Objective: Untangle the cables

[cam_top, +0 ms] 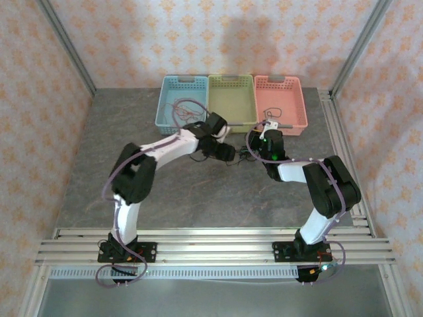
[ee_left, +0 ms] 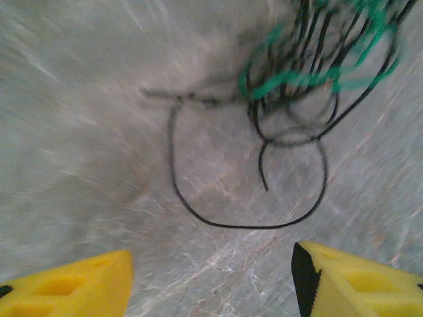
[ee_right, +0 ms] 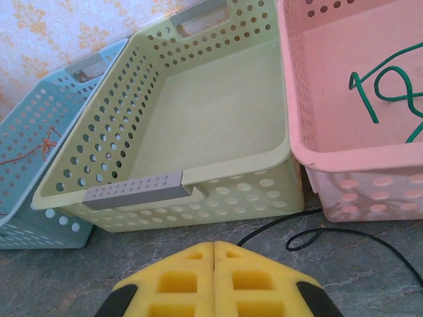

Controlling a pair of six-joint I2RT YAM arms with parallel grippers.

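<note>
The cables lie as a clump of black and green strands (ee_left: 317,66) on the grey table, with one black strand looping out toward me (ee_left: 251,224). In the top view the clump (cam_top: 243,156) sits between the two grippers. My left gripper (ee_left: 211,256) hovers just short of the loop, open, with nothing between its yellow fingers. It also shows in the top view (cam_top: 227,152). My right gripper (ee_right: 213,247) is shut, its pads pressed together, facing the baskets. A black cable (ee_right: 291,224) runs from beside its right finger across the table. The right gripper (cam_top: 268,127) is near the pink basket.
Three baskets stand in a row at the back: a blue basket (cam_top: 180,99) holding a red cable (cam_top: 184,109), a bare green basket (ee_right: 198,119), and a pink basket (ee_right: 310,132) holding a green cable (ee_right: 390,86). Patterned walls and metal rails enclose the table.
</note>
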